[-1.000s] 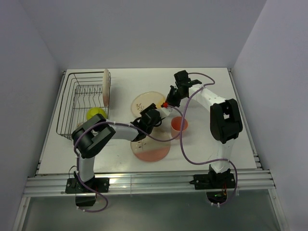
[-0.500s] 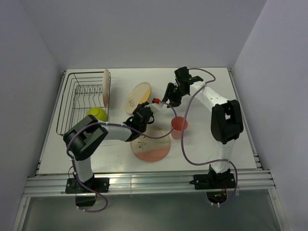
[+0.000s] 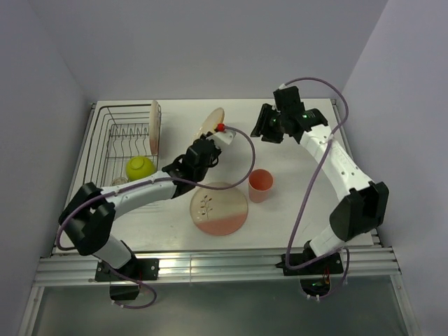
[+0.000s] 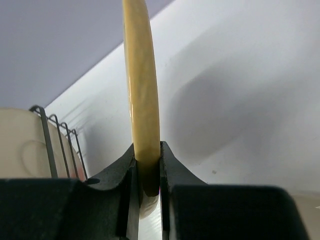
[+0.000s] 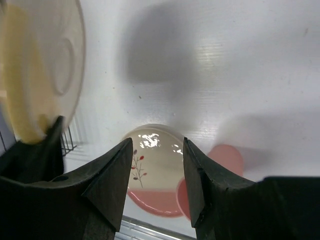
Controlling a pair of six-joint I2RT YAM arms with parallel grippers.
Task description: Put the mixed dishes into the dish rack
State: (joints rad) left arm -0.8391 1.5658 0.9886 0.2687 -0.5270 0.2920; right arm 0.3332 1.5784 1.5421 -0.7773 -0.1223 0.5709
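Note:
My left gripper (image 3: 208, 137) is shut on the lower rim of a cream and yellow plate (image 3: 211, 120), held up on edge right of the black wire dish rack (image 3: 98, 150). In the left wrist view the plate's edge (image 4: 141, 90) rises straight from between the fingers (image 4: 172, 165). Another plate (image 3: 155, 124) stands in the rack, and a lime-green bowl (image 3: 140, 166) sits in its near right corner. A cream and pink plate with a sprig (image 3: 219, 208) lies flat beside a salmon-pink cup (image 3: 260, 185). My right gripper (image 3: 264, 130) hangs open and holds nothing, off to the right.
The left forearm (image 3: 150, 187) stretches low across the table from the near left, past the rack's front. Rack wires (image 4: 47, 140) show close on the left of the held plate. A purple cable (image 3: 241, 164) loops above the cup. Walls close in the table on three sides.
The plate has passed from my right gripper to my left. The left shut on it and carried it up and back toward the rack; the right opened and drew away to the right.

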